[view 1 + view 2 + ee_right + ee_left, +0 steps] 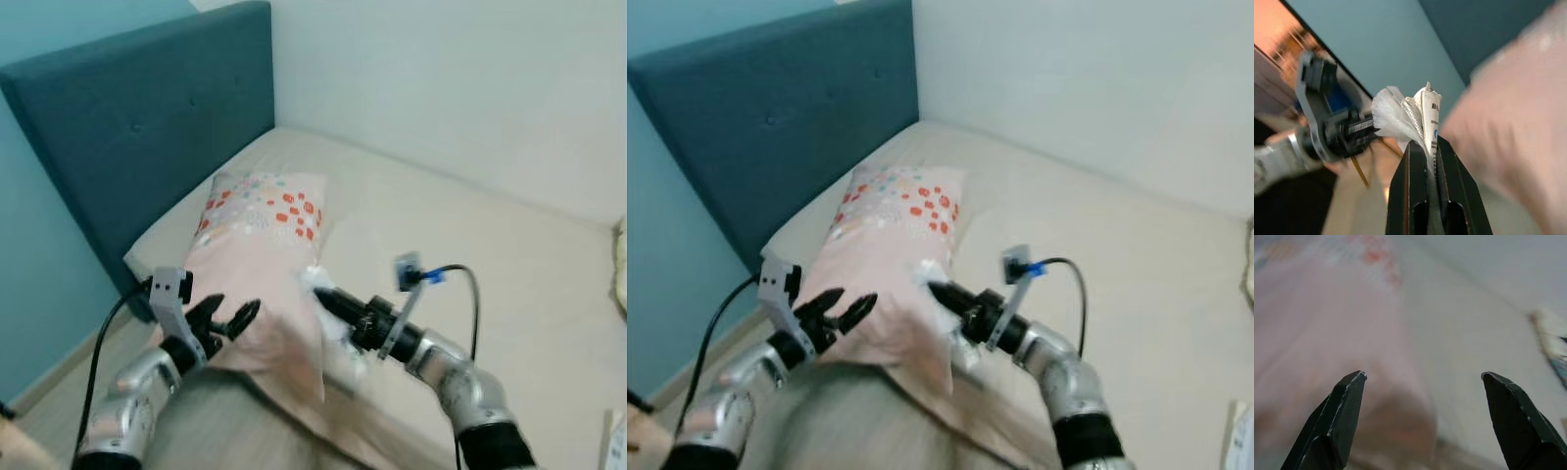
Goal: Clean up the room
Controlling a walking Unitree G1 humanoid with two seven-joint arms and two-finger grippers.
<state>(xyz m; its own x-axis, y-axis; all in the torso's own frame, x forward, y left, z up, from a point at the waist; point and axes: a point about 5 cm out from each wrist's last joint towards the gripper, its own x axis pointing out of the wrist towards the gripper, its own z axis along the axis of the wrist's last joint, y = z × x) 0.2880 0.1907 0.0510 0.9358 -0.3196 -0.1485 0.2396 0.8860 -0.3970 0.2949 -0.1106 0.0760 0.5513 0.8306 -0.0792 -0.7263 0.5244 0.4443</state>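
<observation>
Right gripper (1422, 147) pinched tight on white wrapper (1400, 115), crumpled plastic w/ printed lettering, fanned out past the fingertips; held in the air just beside the near corner of the pink pillow (260, 264), above the bed (509, 264). Left gripper (227, 318) spread wide, holding nothing, poised at the pillow's near edge on the side opposite the right one; in the left wrist view both fingers (1337, 421) apart w/ pillow fabric just ahead of the tips.

Step in hand, judged: litter pickup, wrapper already lifted clear.

To do well:
- Keep pinch firm; thin film likely to slip if grip eased
- Withdraw straight away from pillow; avoid snagging the pillowcase w/ the loose end
- Keep left arm off the right one's path; grippers near each other
- Release only once over a bin

Containers: none to report, so disposal point unknown. Small patterned item (619, 264) far beyond right gripper at bed edge; contents cannot be told
</observation>
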